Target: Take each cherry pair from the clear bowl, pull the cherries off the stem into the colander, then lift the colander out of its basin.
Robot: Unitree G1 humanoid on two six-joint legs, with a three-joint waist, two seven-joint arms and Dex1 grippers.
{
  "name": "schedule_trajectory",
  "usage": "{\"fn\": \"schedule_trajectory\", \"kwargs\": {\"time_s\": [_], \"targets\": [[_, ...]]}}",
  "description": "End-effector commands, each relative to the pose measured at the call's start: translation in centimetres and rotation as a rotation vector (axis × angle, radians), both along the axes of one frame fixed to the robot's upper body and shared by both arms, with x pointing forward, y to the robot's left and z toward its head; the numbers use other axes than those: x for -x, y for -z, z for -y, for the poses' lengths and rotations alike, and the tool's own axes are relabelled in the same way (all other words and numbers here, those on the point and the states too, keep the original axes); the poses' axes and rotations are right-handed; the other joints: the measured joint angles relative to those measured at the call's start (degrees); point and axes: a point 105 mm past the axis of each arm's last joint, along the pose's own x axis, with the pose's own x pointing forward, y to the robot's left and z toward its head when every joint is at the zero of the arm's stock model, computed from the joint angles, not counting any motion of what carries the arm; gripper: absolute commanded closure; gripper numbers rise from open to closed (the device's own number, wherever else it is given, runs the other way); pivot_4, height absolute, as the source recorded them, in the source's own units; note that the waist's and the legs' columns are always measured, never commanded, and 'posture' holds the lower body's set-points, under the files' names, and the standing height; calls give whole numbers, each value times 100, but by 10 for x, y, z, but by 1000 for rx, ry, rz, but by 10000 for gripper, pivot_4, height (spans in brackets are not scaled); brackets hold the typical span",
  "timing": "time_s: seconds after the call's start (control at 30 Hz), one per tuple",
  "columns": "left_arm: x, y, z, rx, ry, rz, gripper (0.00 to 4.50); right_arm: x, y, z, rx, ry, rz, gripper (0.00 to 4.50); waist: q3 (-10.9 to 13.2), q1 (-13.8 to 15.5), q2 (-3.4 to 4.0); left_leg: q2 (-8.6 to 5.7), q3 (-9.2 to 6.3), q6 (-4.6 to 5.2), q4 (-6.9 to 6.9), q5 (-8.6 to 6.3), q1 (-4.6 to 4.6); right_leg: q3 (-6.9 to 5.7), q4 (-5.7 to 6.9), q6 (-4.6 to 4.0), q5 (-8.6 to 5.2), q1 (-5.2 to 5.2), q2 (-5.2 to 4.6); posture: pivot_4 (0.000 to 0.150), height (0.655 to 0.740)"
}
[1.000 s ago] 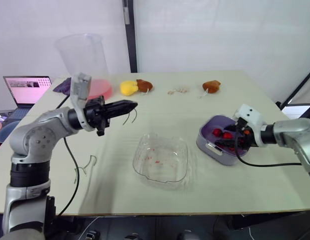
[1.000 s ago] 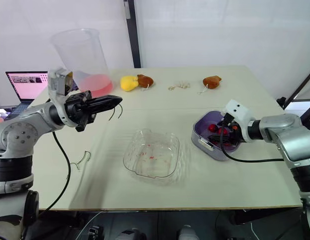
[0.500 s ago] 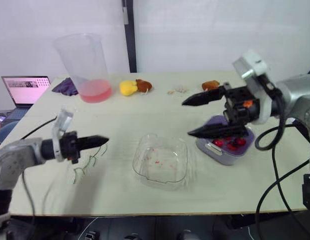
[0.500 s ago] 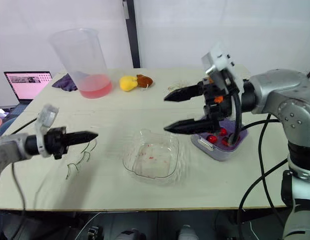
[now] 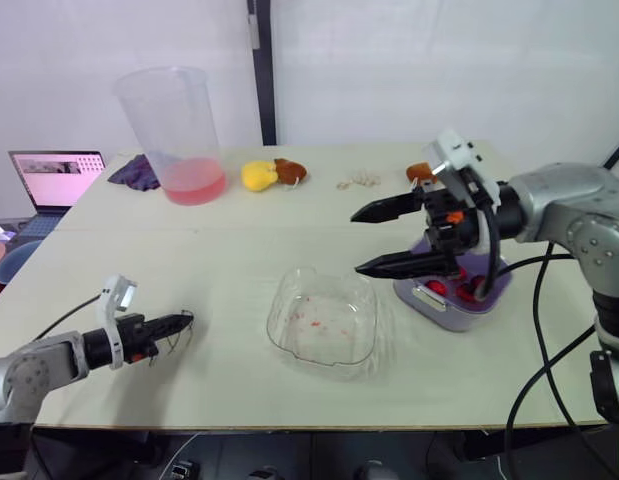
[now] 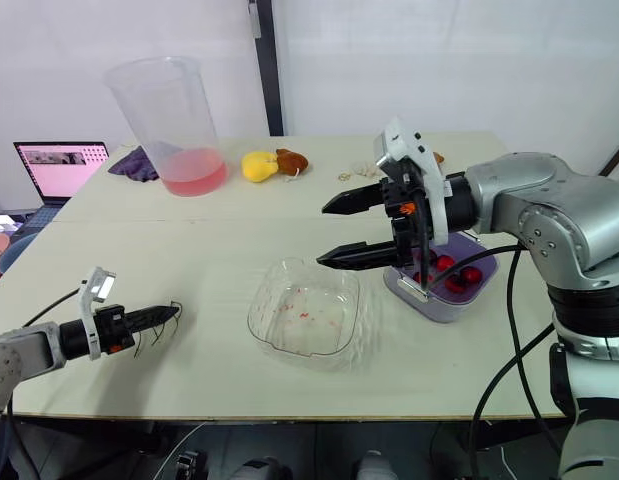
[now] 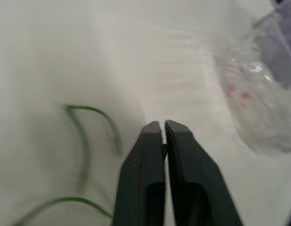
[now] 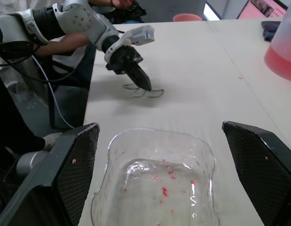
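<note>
Seemingly near done: clear bowl empty, cherries in colander, stems on desk beside left gripper, fingers closed; right gripper fingers wide. Colander lift outstanding.

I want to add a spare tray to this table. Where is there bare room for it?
The widest bare patch of the table lies between the pitcher and the clear bowl. Crowded: the right, where the right gripper hangs with fingers open over the colander and the bowl's edge, and the front left, where the left gripper sits low by loose stems.
</note>
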Motion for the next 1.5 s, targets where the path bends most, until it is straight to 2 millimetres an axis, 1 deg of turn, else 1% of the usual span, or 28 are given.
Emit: {"fn": "schedule_trajectory", "kwargs": {"time_s": [0.03, 0.07, 0.1, 0.13, 0.17, 0.2, 0.23, 0.33, 0.43, 0.5, 0.53, 0.6, 0.67, 0.73, 0.8, 0.87, 0.9, 0.93, 1.0, 1.13, 1.2, 1.23, 1.3, 1.37, 1.43, 1.5], "targets": [[-4, -2, -4, -82, 25, 42, 26162, 5, -9, 2, -9, 18, 53, 0, 0, -6, 0, 0, 0, 0, -1, 0, 0, 0, 0, 0, 0, 0, 0, 1500, 7400], [-7, -4, -6, -78, 21, 51, 21422, 6, -9, 3, -7, 23, 53, 0, 0, -6, 0, 0, 1, 0, -2, 0, 0, 0, -1, 0, 0, 0, -1, 1500, 7400], [-10, -7, -8, -77, 10, 64, 15264, 6, -9, 3, -7, 28, 52, 0, 0, -5, 0, 0, 1, 0, -2, 0, 0, 0, 0, 0, 0, -1, 0, 1500, 7400], [-14, -13, -12, -74, -4, 79, 11086, 7, -8, 4, -7, 33, 50, 0, 0, -3, 0, 1, 1, 0, -2, 0, 0, 0, 0, 0, 0, -1, 1, 1500, 7400], [-17, -18, -15, -73, -13, 96, 4920, 7, -8, 4, -8, 37, 48, 0, 0, -2, 0, 1, 1, 0, -2, 0, 0, 0, 0, 0, 0, -1, 0, 1500, 7400], [-20, -24, -18, -76, -23, 116, 246, 8, -7, 5, -8, 40, 46, 0, 0, 0, 0, 1, 1, 0, -1, 0, -1, 0, 0, 0, 0, -1, 0, 1500, 7400], [-21, -28, -20, -76, -29, 128, 246, 8, -7, 5, -8, 42, 45, 0, 0, -4, 0, 0, 1, 0, 0, 0, 0, 0, 1, 0, 0, -1, 0, 1500, 7400], [-27, -54, -29, -47, -51, 188, 246, 8, -7, 9, -45, 64, 1, 0, -1, -8, -1, 0, 1, 0, -1, 0, -1, 0, 0, 0, 0, -2, 0, 1500, 7400], [-28, -74, -27, -39, -15, 246, 246, 10, -4, 16, -44, 91, -38, 0, -1, -10, -1, 0, 1, 0, -1, 0, -1, -1, 1, 0, 0, -2, 0, 1500, 7400], [-24, -101, -10, 16, 99, 368, 246, 11, -1, 26, -18, 141, -44, 0, -1, 12, -1, -1, 2, 0, -2, 0, -1, -1, 0, 0, 0, -2, -1, 1500, 7400], [-22, -111, -2, 32, 145, 412, 246, 9, 0, 31, -12, 170, -41, 0, -1, 13, -3, -2, -1, 0, -1, 0, -3, -3, -1, 0, 0, -1, -2, 1500, 7400], [-21, -119, 13, 3, 229, 464, 246, 7, 0, 40, 8, 227, -35, 0, -1, 14, -3, -4, -1, 1, 2, 0, -4, -4, -2, 0, 0, 1, -3, 1500, 7400], [-19, -127, 35, -21, 344, 504, 246, 5, 2, 52, 38, 305, -27, 0, -1, 12, -3, -3, 0, 0, 2, 0, -4, -4, -1, 0, 0, 1, -3, 1500, 7400], [-17, -142, 60, 3, 462, 531, 246, 5, 2, 67, 41, 404, -53, 0, -1, 21, -3, -3, 1, 1, 2, 0, -4, -4, -1, 0, 0, 2, -3, 1500, 7400], [-15, -151, 87, -33, 590, 572, 246, 9, 4, 83, 67, 505, -71, 0, 0, 24, -4, -3, 1, 1, 4, 0, -5, -4, -1, 0, 0, 3, -3, 1500, 7400], [-12, -158, 109, -44, 694, 605, 246, 15, 12, 99, 130, 599, -71, 0, -1, 19, -4, -4, 1, 2, 3, -1, -7, -5, -3, 0, 0, 2, -2, 1500, 7400], [-10, -161, 123, -31, 760, 629, 246, 18, 20, 115, 176, 697, -78, 0, -1, 26, -4, -4, 2, 3, 1, -1, -6, -5, -3, 0, 0, 2, -3, 1500, 7400], [-9, -161, 133, -27, 813, 638, 246, 21, 26, 128, 211, 779, -85, 0, -2, 32, -6, -3, 2, 4, 0, -2, -7, -6, -4, 0, 0, 2, -2, 1500, 7400], [-8, -153, 145, -60, 908, 638, 246, 33, 36, 145, 240, 881, -109, 0, -2, 29, -5, -3, 4, 4, 2, -2, -6, -11, -4, 0, 0, 8, -1, 1500, 7400], [-7, -145, 157, -66, 1028, 631, 246, 61, 58, 159, 300, 978, -179, 0, -5, -9, 1, 4, 23, 6, -2, -2, 7, -1, 4, 1, 0, 8, 3, 1500, 7400], [-5, -146, 162, -50, 1074, 635, 246, 72, 64, 164, 310, 1019, -192, 0, -5, 11, -1, 6, 21, 6, 0, -2, 8, -1, 8, 1, 0, 9, 7, 1500, 7400], [-5, -147, 163, -41, 1085, 636, 246, 74, 64, 166, 306, 1031, -187, 0, -5, 17, -1, 5, 19, 6, 3, -2, 8, -3, 6, 1, 0, 13, 7, 1500, 7400], [-7, -148, 165, -28, 1089, 648, 246, 75, 62, 167, 292, 1039, -169, 0, -5, 13, -1, 0, 21, 11, 10, -4, 12, -1, 4, 1, 1, 24, 2, 1500, 7400], [-11, -146, 162, -28, 1072, 660, 246, 69, 62, 164, 285, 1024, -148, 0, -4, 12, -1, 1, 19, 15, 9, -6, 34, -2, -3, 1, 0, 48, 3, 1500, 7400], [-14, -140, 157, -53, 1049, 656, 246, 59, 62, 158, 260, 990, -127, 0, -4, -7, -2, 3, 21, 21, -4, -10, 75, -2, -13, 2, 0, 82, 3, 1500, 7400], [-16, -137, 153, -71, 1008, 654, 246, 44, 67, 152, 255, 966, -109, 0, -4, -26, -2, 8, 23, 22, -6, -11, 81, 0, -15, 3, -1, 84, 5, 1500, 7400]]}}
